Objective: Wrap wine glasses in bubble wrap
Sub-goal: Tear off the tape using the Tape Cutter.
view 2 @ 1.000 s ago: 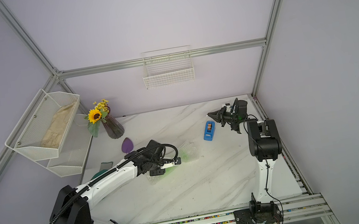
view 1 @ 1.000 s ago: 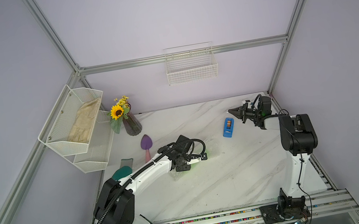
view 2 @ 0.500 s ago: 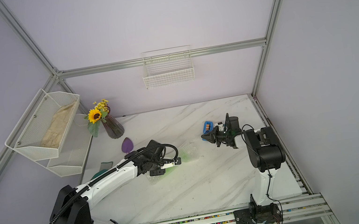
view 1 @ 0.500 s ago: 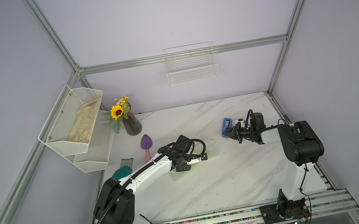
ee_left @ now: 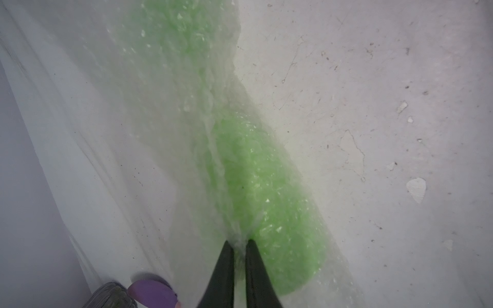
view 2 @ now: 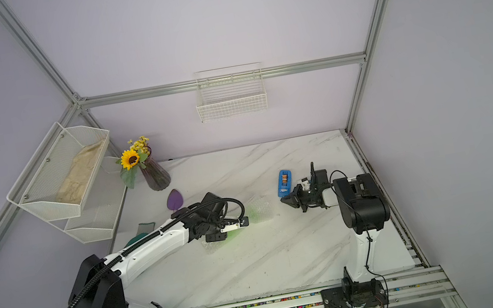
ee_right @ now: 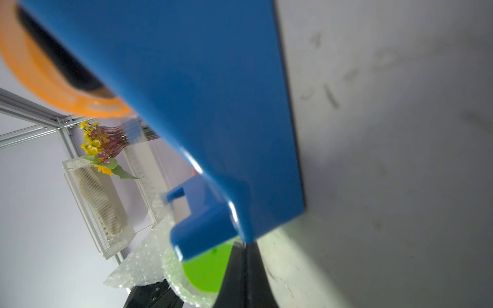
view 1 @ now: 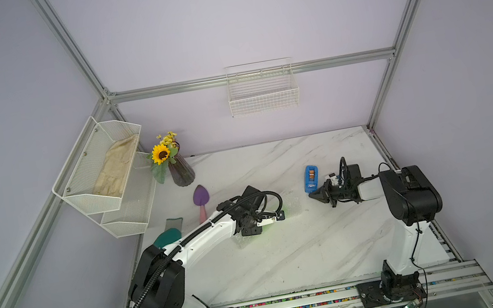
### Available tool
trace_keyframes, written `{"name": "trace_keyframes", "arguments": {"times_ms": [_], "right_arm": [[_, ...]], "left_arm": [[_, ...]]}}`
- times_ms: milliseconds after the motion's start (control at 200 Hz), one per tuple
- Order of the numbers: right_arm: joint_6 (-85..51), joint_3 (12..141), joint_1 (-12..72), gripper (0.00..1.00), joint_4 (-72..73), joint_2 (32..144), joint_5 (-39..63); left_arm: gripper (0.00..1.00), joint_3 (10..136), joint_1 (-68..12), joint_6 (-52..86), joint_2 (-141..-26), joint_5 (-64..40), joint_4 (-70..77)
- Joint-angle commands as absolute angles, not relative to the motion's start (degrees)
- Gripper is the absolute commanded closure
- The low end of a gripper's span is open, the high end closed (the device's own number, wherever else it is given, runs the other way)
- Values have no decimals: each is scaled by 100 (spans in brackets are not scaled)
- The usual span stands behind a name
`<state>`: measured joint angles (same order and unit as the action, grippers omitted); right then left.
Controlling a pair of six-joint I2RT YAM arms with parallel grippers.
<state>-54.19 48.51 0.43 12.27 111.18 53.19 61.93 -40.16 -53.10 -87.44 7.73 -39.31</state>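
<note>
Two arms reach over the marble table (view 1: pixel 289 256). My left gripper (ee_left: pixel 239 241) has its black jaws almost together, and they pinch a fold of the bubble wrap (ee_left: pixel 160 101) right on top of the lime-green goblet (ee_left: pixel 261 186). The goblet lies on its side near the middle of the table, rolled inside the wrap, so I see its colour mostly through the bubbles. In the right wrist view one round green end of it shows at the open end of the roll. My right gripper (view 1: pixel 313 195) is clenched and carries nothing. Its tip is just beside the near end of the blue tape dispenser (view 1: pixel 311 178), which holds an orange roll (ee_right: pixel 53 80). Whether they touch, I cannot tell.
</note>
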Motion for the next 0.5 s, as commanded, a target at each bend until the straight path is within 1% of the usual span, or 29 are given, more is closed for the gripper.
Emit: {"name": "trace_keyframes", "arguments": {"times_ms": [0, 180, 285, 385, 495], "right_arm": [[-4839, 5020, 112, 100, 489, 11227, 4993], [-3965, 5458, 226, 100, -917, 11220, 3803], [-3518, 5746, 369, 100, -1708, 11191, 2939], [-3256, 5920, 517, 100, -2253, 11176, 2215], [-3124, 5984, 623, 100, -2624, 11141, 1732]], "left_arm": [[89, 6086, -4034, -5315, -8727, 736, -3990], [89, 6072, -4034, -5317, -8728, 747, -3989], [89, 6058, -4030, -5317, -8728, 739, -3990], [89, 6038, -4030, -5320, -8732, 738, -3990], [89, 5991, -4034, -5333, -8721, 745, -3975]]}}
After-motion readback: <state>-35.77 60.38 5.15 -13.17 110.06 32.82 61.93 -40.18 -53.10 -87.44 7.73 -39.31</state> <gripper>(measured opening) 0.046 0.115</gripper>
